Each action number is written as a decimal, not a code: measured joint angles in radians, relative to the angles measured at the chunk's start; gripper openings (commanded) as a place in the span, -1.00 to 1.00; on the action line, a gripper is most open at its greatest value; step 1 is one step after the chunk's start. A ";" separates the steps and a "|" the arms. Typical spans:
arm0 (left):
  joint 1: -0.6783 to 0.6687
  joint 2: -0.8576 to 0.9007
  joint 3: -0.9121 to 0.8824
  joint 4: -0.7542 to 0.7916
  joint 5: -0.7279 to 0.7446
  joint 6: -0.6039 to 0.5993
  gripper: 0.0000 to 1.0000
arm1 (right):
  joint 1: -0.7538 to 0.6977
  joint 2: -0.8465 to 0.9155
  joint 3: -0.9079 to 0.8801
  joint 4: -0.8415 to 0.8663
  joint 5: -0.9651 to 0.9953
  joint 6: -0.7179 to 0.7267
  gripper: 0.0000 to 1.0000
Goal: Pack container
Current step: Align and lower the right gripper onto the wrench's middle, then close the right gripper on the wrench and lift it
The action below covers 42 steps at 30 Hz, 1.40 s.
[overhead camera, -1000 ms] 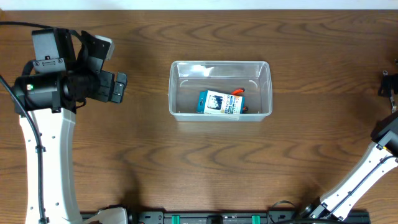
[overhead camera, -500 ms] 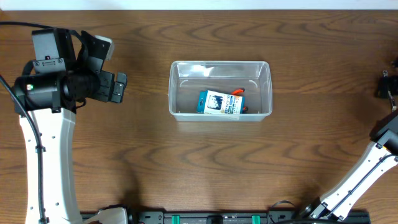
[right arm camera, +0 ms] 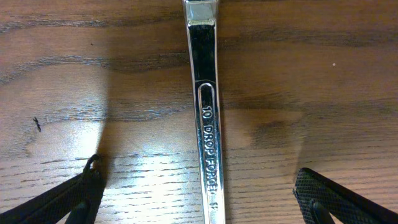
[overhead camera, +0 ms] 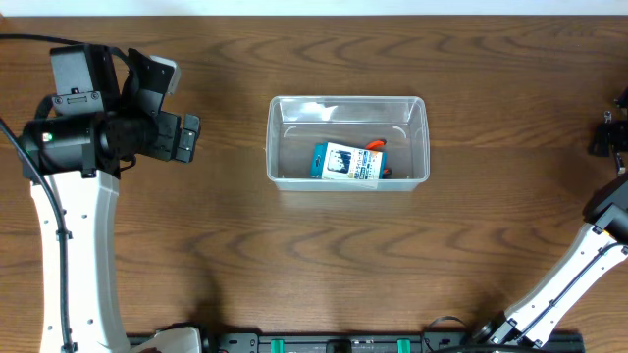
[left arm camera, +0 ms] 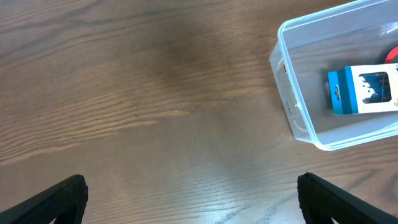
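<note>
As seen from overhead, the wood-grain counter [overhead camera: 294,275] carries the following.

Item 1: container [overhead camera: 285,147], a clear plastic tub with rounded corners and a thick rim. It stands upright near the middle of the counter, toward its far edge, long side running left to right. The left wrist view shows one end of it [left arm camera: 292,93] at upper right.

Item 2: blue-and-white box [overhead camera: 346,163], lying flat inside the container against the near wall, also seen from the left wrist [left arm camera: 364,91].

Item 3: orange-handled tool [overhead camera: 376,145], inside the container, mostly hidden behind the box. Its type cannot be told.

Item 4: wrench [right arm camera: 208,93], with a chrome shank stamped "10 DROP FORGE", lying flat on the counter. Its ends are out of frame.

Item 5: left claw [overhead camera: 188,137], jaws spread wide, holding nothing. It is over bare counter, well to the left of the container and pointing toward it [left arm camera: 193,205].

Item 6: right claw [overhead camera: 610,132], at the far right edge of the counter, well apart from the container. Its jaws are wide and straddle the wrench shank [right arm camera: 199,199], one finger on each side and clear of the metal.
</note>
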<state>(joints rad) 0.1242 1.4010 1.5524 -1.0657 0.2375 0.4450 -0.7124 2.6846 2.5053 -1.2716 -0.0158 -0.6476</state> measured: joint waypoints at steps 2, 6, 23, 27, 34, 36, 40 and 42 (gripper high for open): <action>0.000 0.000 0.000 0.000 0.000 0.000 0.96 | 0.000 0.000 0.000 0.000 0.004 0.000 0.98; 0.000 0.000 0.000 0.000 0.000 0.000 0.96 | 0.000 0.000 0.001 0.001 0.008 0.000 0.99; 0.000 0.000 0.000 0.000 0.000 0.000 0.96 | 0.000 0.001 0.002 0.002 0.016 0.004 0.15; 0.000 0.000 0.000 0.000 0.000 0.000 0.96 | 0.000 0.002 0.002 0.002 0.018 0.009 -0.13; 0.000 0.000 0.000 0.000 0.000 0.000 0.96 | 0.004 0.002 0.002 0.006 0.027 0.013 -0.25; 0.000 0.000 0.000 0.000 0.000 0.000 0.96 | 0.008 0.002 0.002 0.010 0.032 0.013 -0.38; 0.000 0.000 0.000 0.000 0.000 0.000 0.96 | 0.021 0.003 0.002 0.019 0.043 0.020 -0.54; 0.000 0.000 0.000 0.000 0.000 0.000 0.96 | 0.028 0.003 0.002 0.021 0.048 0.021 -0.65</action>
<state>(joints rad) 0.1242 1.4010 1.5524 -1.0653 0.2375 0.4450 -0.6842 2.6877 2.5069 -1.2507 0.0326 -0.6262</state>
